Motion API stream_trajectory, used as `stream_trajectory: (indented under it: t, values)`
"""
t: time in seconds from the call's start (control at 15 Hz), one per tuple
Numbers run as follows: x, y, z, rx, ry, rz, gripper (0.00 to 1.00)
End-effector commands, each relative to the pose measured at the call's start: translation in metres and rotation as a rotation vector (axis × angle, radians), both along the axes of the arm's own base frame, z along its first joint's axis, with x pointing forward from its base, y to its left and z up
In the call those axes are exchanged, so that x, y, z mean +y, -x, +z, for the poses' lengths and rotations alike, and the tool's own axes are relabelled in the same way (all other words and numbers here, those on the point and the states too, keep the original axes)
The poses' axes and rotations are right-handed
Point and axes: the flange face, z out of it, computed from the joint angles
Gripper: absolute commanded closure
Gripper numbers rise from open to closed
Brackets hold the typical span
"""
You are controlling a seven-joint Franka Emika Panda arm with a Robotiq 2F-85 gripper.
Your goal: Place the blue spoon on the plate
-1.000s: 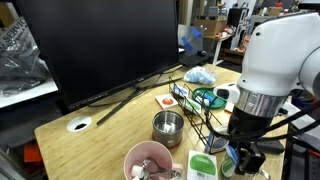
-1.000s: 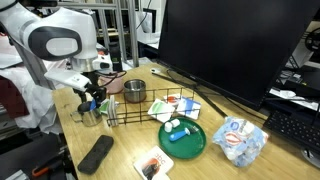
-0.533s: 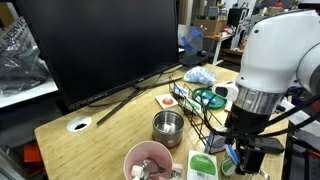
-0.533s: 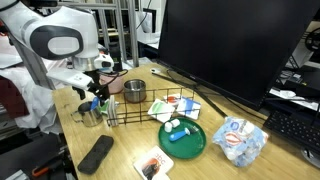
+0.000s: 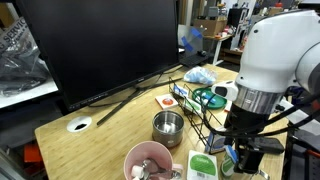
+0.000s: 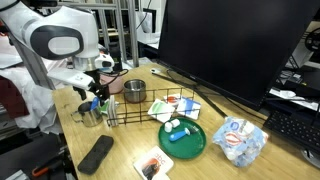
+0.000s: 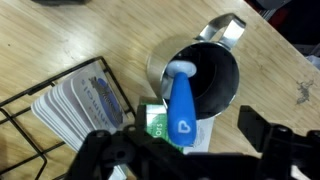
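The blue spoon (image 7: 183, 105) stands with its bowl down in a small steel pitcher (image 7: 196, 73), its handle end with a heart mark pointing up at me. My gripper (image 7: 190, 152) hovers just above the handle. It is open, with one finger on each side of the spoon and neither touching it. In both exterior views the gripper (image 6: 95, 103) (image 5: 243, 158) hangs over the pitcher (image 6: 91, 117) at the table's edge. The teal plate (image 6: 190, 147) (image 5: 208, 98) lies beyond the wire rack and carries a small white and blue object.
A black wire rack (image 6: 150, 108) with cards (image 7: 85, 100) stands between pitcher and plate. Also on the table are a steel cup (image 6: 133, 91) (image 5: 168, 126), a pink bowl (image 5: 148, 160), a green-white box (image 7: 155, 122), a black case (image 6: 96, 153), a blue-white bag (image 6: 240, 138) and a large monitor (image 6: 230, 45).
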Motion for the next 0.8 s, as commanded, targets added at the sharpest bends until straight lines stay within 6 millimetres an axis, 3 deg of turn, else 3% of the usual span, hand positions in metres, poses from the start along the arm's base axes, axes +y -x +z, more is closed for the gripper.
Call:
stream_trajectory:
  t: [0.0,0.53,0.73]
  values:
    - [-0.0026,-0.0052,0.0023,-0.02,-0.002,-0.001,0.39]
    - [-0.0032,-0.0117,0.0103,-0.053,-0.007,-0.01,0.94]
    - [-0.0031,-0.0113,0.0098,-0.051,-0.007,-0.01,0.93]
